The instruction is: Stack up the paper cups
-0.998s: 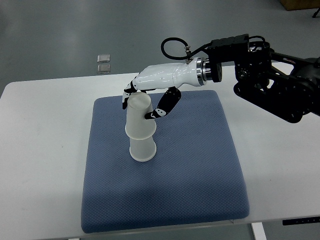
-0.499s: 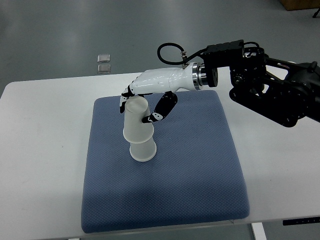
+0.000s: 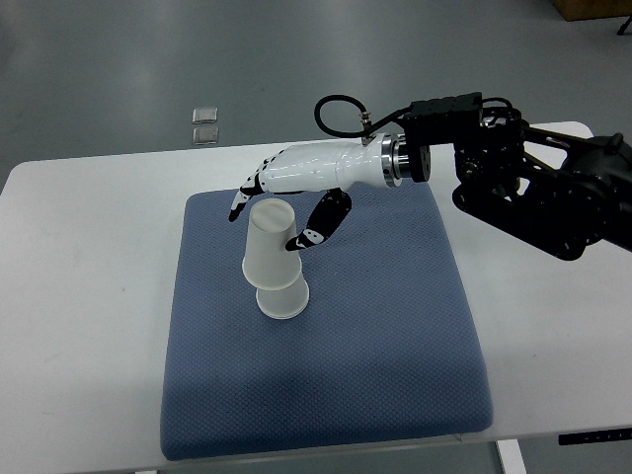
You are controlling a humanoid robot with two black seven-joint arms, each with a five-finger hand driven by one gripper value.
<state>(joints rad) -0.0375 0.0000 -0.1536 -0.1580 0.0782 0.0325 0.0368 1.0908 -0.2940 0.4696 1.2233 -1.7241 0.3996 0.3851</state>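
Two white paper cups stand upside down in the middle of the blue mat (image 3: pixel 395 326). The upper cup (image 3: pixel 271 255) sits over the lower cup (image 3: pixel 283 301), whose rim shows below it. The upper one leans slightly left. My right hand (image 3: pixel 270 222), white with black fingertips, reaches in from the right and hovers at the top of the upper cup. Its fingers (image 3: pixel 242 202) are spread behind the cup's top, and its thumb (image 3: pixel 308 233) hangs just off the cup's right side. It holds nothing. The left arm is out of view.
The mat lies on a white table (image 3: pixel 79 296). The right arm's black forearm and cable (image 3: pixel 533 188) hang over the table's back right. Two small grey squares (image 3: pixel 205 123) lie on the floor beyond the table's far edge.
The upper cup has settled lower over the lower cup. My right hand's fingers have spread off the cup.
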